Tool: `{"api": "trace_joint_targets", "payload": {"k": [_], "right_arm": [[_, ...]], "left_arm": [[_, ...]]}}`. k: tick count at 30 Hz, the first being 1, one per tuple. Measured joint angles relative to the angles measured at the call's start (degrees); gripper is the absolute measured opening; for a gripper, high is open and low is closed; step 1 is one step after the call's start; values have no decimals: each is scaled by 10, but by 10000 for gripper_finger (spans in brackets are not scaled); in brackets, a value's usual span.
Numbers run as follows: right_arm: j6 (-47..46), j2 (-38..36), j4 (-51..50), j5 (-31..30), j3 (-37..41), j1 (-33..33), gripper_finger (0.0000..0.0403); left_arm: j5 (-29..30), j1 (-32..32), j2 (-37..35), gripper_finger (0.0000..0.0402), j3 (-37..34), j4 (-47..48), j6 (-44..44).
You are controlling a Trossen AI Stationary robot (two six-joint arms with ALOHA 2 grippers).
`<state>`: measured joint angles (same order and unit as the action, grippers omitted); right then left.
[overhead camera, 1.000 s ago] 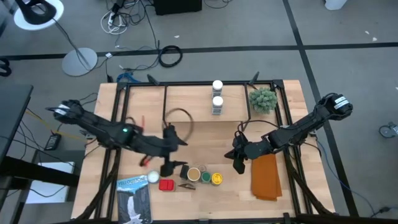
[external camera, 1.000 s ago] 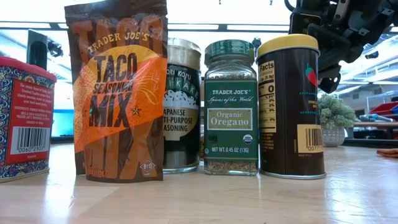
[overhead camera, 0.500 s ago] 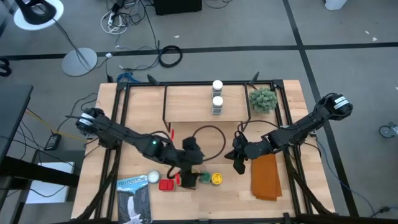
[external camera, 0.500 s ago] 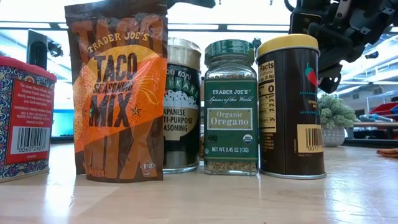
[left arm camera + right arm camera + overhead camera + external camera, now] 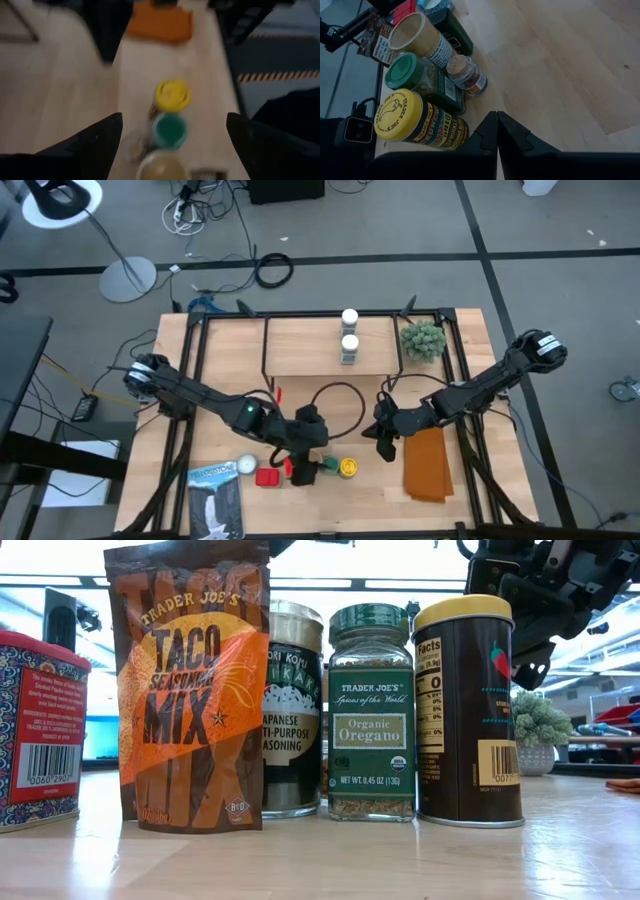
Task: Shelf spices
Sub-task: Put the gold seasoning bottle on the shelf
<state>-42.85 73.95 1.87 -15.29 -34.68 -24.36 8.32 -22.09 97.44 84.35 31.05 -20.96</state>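
Left end effector (image 5: 306,448) now hangs wide open over the row of spices at the front of the worktop (image 5: 330,395); a second ago it sat farther left, short of the jars, so the arm has swung in over its targets. From the left wrist view its two dark fingers (image 5: 95,140) straddle the tan-lidded jar (image 5: 161,170), with the green-lidded oregano jar (image 5: 169,129) and the yellow-lidded tin (image 5: 172,94) lined up just beyond. Nothing is gripped yet, so I judge this a pre-grasp approach, most likely to the tan-lidded jar. Farther back, the shelf (image 5: 300,345) carries two white-lidded jars (image 5: 349,330), so most of the shelving remains to be done. Right end effector (image 5: 384,438) waits closed and empty beside the orange cloth (image 5: 427,465), unmoved over the last second.
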Motion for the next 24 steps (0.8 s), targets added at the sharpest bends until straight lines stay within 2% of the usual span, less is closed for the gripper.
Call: {"api": "trace_joint_targets", "payload": {"k": [4,7,14,20,24], "right_arm": [[0,0,0,0,0,0,7],[0,0,0,0,0,0,5],[0,0,0,0,0,0,4],[0,0,1,0,0,0,7],[0,0,1,3,0,0,3]], "left_arm": [[37,1,5,363,0,70,-4],[45,2,5,363,0,86,-6],[31,-6,12,363,-1,86,-21],[25,-17,52,363,-1,87,-50],[-5,-17,73,363,-1,87,-66]]}}
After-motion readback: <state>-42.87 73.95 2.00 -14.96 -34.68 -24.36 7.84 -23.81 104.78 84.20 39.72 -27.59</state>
